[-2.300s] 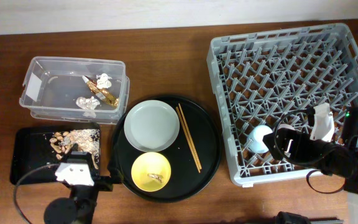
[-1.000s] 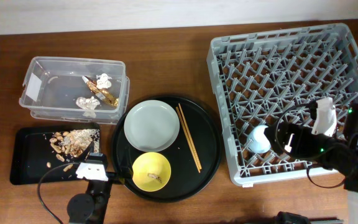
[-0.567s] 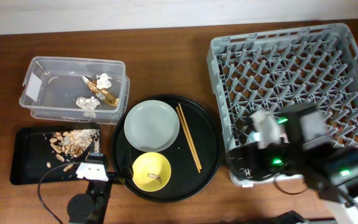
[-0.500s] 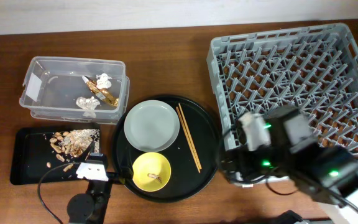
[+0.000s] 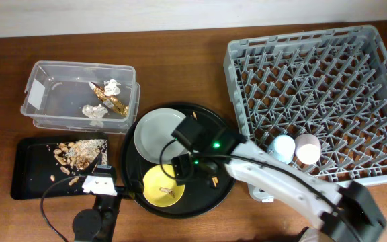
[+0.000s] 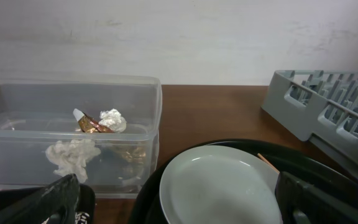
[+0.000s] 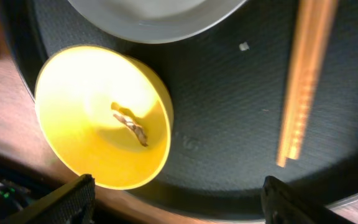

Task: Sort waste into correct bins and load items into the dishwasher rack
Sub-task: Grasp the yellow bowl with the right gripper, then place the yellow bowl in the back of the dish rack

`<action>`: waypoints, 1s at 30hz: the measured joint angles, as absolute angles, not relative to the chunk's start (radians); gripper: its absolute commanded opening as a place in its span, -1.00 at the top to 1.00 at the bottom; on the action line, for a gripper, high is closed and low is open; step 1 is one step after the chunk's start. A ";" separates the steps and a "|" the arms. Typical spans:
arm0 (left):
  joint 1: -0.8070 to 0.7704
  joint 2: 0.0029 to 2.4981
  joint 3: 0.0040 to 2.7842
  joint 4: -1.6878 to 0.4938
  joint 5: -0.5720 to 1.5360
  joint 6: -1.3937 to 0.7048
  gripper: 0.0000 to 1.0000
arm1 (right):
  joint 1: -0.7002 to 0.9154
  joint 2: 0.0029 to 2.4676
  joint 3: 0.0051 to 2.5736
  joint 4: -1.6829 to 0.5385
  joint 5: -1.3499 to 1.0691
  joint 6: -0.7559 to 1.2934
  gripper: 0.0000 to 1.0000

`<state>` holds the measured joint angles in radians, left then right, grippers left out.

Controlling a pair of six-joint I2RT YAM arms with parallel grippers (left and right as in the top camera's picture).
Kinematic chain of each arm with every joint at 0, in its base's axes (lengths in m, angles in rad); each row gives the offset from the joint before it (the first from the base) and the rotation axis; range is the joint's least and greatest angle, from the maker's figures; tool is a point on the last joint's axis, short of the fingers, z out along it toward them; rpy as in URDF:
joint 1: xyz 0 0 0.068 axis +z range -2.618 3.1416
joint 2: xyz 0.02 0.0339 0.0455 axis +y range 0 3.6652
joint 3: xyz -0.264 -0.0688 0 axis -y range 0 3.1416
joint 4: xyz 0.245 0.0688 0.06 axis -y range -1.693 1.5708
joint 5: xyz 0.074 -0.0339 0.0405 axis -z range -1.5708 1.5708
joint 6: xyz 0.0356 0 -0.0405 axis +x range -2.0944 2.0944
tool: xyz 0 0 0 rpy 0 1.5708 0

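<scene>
My right gripper (image 5: 180, 169) (image 7: 176, 186) is open and empty, low over the round black tray, just right of the small yellow bowl (image 5: 163, 186) (image 7: 101, 115). The bowl holds one brown food scrap (image 7: 129, 124). The grey plate (image 5: 163, 134) (image 6: 222, 186) and the wooden chopsticks (image 5: 203, 151) (image 7: 303, 81) lie on the same tray. The light-blue cup (image 5: 282, 146) and pink cup (image 5: 308, 149) sit in the dishwasher rack (image 5: 314, 60). My left gripper (image 5: 99, 178) (image 6: 179, 193) is open and empty at the front left.
The clear tub (image 5: 52, 94) (image 6: 17, 106) holds tissue pieces (image 6: 73, 152) and the gold wrapper (image 5: 113, 101). The flat black tray (image 5: 25, 171) holds food scraps (image 5: 76, 153). The round black tray (image 5: 224, 134) lies between the bins and the rack.
My right arm has swung left from the rack to the round tray. The pink cup now sits in the rack beside the blue cup. My left gripper came down beside the flat black tray.
</scene>
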<state>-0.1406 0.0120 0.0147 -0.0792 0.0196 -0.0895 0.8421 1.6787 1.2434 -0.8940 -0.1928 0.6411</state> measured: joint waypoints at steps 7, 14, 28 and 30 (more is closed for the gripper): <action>-0.141 0.012 0.015 -0.079 0.020 -0.089 -0.99 | 0.851 1.806 1.243 -0.859 -0.245 0.641 -0.19; -0.141 0.012 0.015 -0.079 0.020 -0.089 -0.99 | 0.859 1.885 1.240 -0.818 -0.269 0.662 0.55; -0.141 0.012 0.015 -0.079 0.020 -0.089 -0.99 | 0.742 1.605 1.225 -0.950 -0.048 0.668 0.92; -0.141 0.012 0.015 -0.079 0.020 -0.089 -0.99 | 0.697 1.494 1.225 -0.972 0.089 0.665 0.92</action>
<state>-0.1406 0.0120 0.0147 -0.0792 0.0196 -0.0895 0.6971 1.4937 1.2247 -0.9722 0.0895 0.6655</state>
